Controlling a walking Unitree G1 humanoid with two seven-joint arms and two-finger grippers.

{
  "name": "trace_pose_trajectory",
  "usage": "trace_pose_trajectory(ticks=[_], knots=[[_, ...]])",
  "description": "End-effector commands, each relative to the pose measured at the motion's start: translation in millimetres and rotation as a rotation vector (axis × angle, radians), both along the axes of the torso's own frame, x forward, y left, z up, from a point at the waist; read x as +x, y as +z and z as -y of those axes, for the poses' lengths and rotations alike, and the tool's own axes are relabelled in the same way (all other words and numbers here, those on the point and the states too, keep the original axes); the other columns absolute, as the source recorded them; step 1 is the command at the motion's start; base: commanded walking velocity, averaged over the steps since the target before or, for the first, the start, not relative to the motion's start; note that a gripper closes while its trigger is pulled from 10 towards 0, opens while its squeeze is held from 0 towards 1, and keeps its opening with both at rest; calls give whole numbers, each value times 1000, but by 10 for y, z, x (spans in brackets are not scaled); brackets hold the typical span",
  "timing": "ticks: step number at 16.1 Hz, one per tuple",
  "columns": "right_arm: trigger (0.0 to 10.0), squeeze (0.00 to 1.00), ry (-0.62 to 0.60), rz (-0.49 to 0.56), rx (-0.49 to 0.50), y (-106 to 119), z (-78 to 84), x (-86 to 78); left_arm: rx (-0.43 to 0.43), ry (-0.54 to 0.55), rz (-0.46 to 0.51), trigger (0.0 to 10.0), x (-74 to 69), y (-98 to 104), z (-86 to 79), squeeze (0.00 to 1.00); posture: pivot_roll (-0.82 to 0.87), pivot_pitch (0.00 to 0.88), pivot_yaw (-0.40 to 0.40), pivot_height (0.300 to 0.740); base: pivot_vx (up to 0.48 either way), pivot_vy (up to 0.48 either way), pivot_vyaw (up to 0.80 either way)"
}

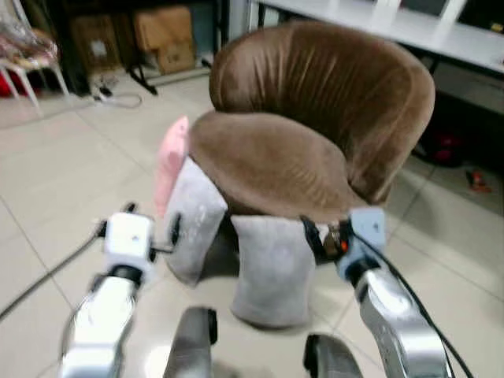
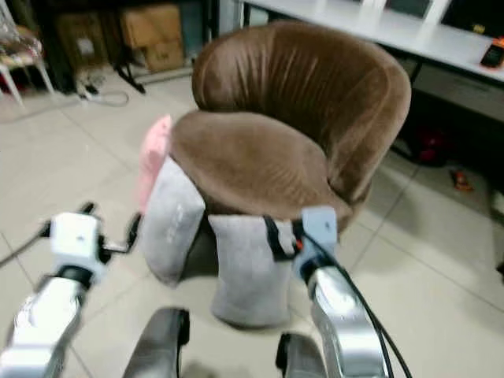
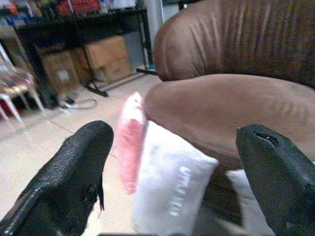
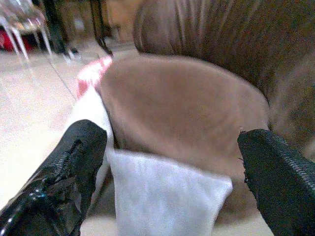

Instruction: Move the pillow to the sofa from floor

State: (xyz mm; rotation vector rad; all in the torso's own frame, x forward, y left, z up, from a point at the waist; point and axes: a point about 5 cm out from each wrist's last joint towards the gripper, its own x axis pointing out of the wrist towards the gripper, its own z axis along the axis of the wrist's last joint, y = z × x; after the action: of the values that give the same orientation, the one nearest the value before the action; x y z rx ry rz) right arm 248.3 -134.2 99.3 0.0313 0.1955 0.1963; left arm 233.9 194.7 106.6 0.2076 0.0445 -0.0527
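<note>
Three pillows [image 1: 272, 268] lean against the sofa [image 1: 315, 126], cartons [image 1: 161, 35] behind.

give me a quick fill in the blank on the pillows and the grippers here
1. The sofa is ____ in colour.
2. The number of grey pillows leaning on the sofa is ____.
3. The pillow behind the left grey pillow is ____.
4. The fingers of the left gripper and the right gripper are spread ____.

Missing words: brown; two; pink; open

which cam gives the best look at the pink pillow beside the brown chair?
Left wrist view: the pink fabric pillow stands large, edge-on. Both eye views show a small blurred sliver behind a grey pillow; right wrist view shows only its blurred top.
</note>
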Motion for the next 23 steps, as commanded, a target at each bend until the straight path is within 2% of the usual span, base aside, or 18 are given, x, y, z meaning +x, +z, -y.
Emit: trace_pose_trajectory(ticks=[1,6,7,8,9,10,12,13,14,15,16,17,18,19,20,21,22,23], knots=[[10000,1000,-26,-26,-20,-55,91,-19,-20,-34,12,10000,16,19,100,0,14,0,-46,600,341,0,0],[10000,1000,-29,-28,-14,-64,81,-13,-40,-42,-4,10000,13,11,107,20,14,0,-41,600,365,0,0],[7490,1000,-42,-30,-15,-69,93,-11,-55,-45,-13,10000,13,7,110,816,13,0,-39,600,364,0,0],[1098,1000,-41,-29,-12,-70,95,-10,-63,-44,-15,10000,13,7,112,1000,14,0,-39,600,360,0,0],[1098,1000,-35,-26,-2,-68,89,-11,-61,-44,-15,10000,14,8,112,1000,14,0,-39,600,360,0,0],[0,1000,-28,-23,2,-65,80,-17,-56,-43,-14,10000,16,11,111,1000,14,0,-39,600,345,0,0],[0,1000,-31,-26,-11,-74,80,-20,-49,-42,-13,10000,19,16,104,1000,15,0,-39,600,319,0,0],[10000,1000,-37,-31,-26,-85,88,-18,-46,-42,-14,10000,19,18,104,1000,16,0,-39,600,285,0,0],[10000,855,-40,-33,-33,-90,93,-17,-45,-42,-15,10000,18,19,106,1000,16,0,-39,600,274,0,0],[10000,639,-41,-37,-43,-101,97,-13,-41,-44,-16,10000,16,21,108,1000,16,0,-38,600,255,0,0],[10000,573,-40,-37,-44,-102,96,-13,-38,-44,-16,10000,16,22,108,1000,16,0,-38,600,240,0,0],[10000,0,-37,-41,-42,-106,87,-14,-31,-44,-17,10000,18,24,107,1000,17,0,-37,600,0,0,0],[10000,0,-31,-48,-23,-113,74,-17,-28,-40,-19,10000,17,22,106,1000,16,0,-34,600,0,0,0],[3529,0,-16,-32,8,-90,53,-23,-33,-36,-24,10000,16,13,106,882,16,0,-34,600,0,0,0],[3529,0,-12,-25,15,-79,48,-25,-35,-35,-25,10000,16,10,104,882,16,0,-34,600,0,0,0],[0,0,-9,-17,20,-64,43,-31,-34,-38,-3,0,11,24,104,416,15,0,-33,600,0,0,0],[0,0,-11,-19,17,-68,45,-32,-38,-47,8,0,6,34,108,353,16,0,-32,600,0,0,0],[0,0,-14,-19,16,-70,46,-29,-46,-53,-3,0,5,24,111,188,15,0,-32,600,0,0,0]])
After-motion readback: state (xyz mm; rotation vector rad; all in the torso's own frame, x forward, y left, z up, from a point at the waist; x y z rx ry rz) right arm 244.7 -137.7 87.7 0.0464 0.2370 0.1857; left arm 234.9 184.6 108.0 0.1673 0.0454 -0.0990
